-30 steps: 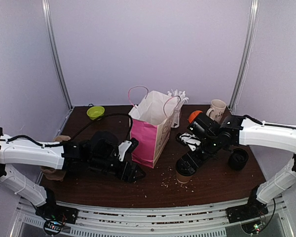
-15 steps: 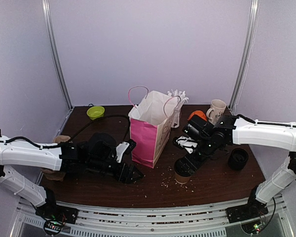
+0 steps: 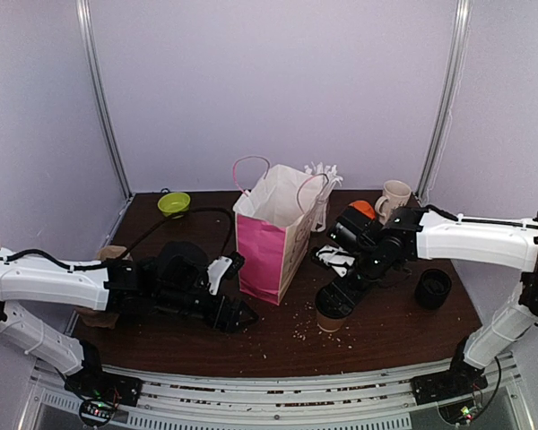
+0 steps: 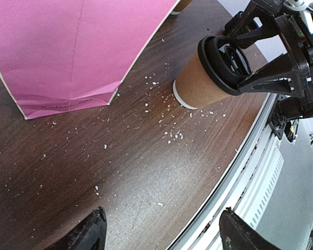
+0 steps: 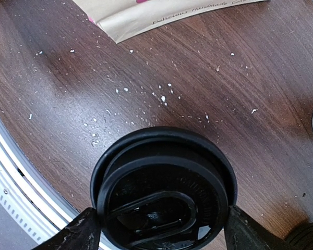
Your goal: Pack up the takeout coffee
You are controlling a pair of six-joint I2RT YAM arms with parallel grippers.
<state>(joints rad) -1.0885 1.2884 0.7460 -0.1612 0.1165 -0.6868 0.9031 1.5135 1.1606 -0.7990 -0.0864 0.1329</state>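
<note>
Dark, crumb-strewn table (image 3: 386,336); pink bag (image 3: 267,251) upright mid-table. Takeout coffee (image 4: 198,86) stands on table near bag's front corner, black lid (image 5: 164,182) on. Right pincer (image 3: 338,300) straddles lid, fingers flanking rim; cannot tell if clamped. Left pincer (image 4: 164,234) released, empty, low beside bag. Cup likely light, paper wall crushable, lid may pop off: gentler hold on body below rim seems safer.

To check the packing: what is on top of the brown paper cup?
A round black lid, flanked by the right gripper. The lid hides what is inside the cup.
</note>
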